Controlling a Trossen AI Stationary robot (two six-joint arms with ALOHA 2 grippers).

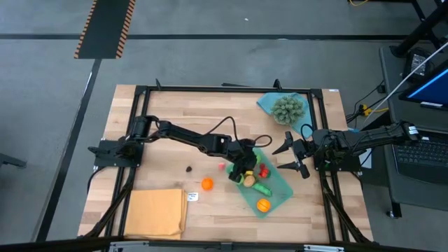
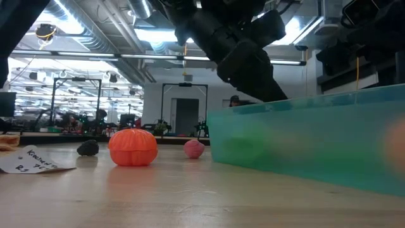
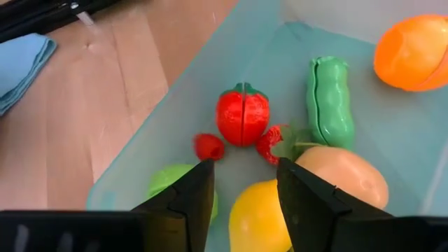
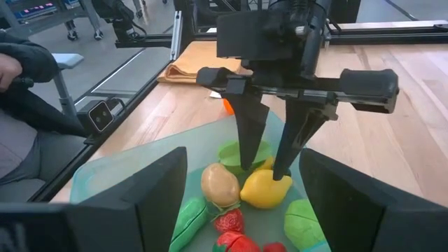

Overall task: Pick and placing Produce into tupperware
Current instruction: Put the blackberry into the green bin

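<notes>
Entry: hazards, then positions, listed from the left side across. Hazard one: three produce pieces lie loose on the counter [image 1: 126,140] outside the container, a dark piece [image 1: 189,168], an orange round piece [image 1: 207,184] and a pink piece [image 1: 222,166]. All look rounded and would likely roll off if nudged by an arm sweeping low or pinched off-centre. Hazard two: the left claw [image 1: 241,175] hovers above the tupperware [image 1: 281,190]. If it lowers at a slant, a finger could catch the wall and drag or tip the light container, spilling what is packed. Hazard three: the yellow piece [image 4: 264,189] lies at the finger ends and could cling to a pad and be carried out again. Hazard four: the right claw [image 1: 297,157] waits just beside the container's right edge, close enough for the two arms to clash if both move in. Positions: the left claw is partly spread, its fingers [image 3: 189,203] at the top of the yellow piece; whether they touch it cannot be told. That piece rests in the tupperware among a tan piece [image 4: 219,183], a green pod [image 3: 329,101] and a red piece [image 3: 242,115]. The right claw is spread wide, holding nothing.
</notes>
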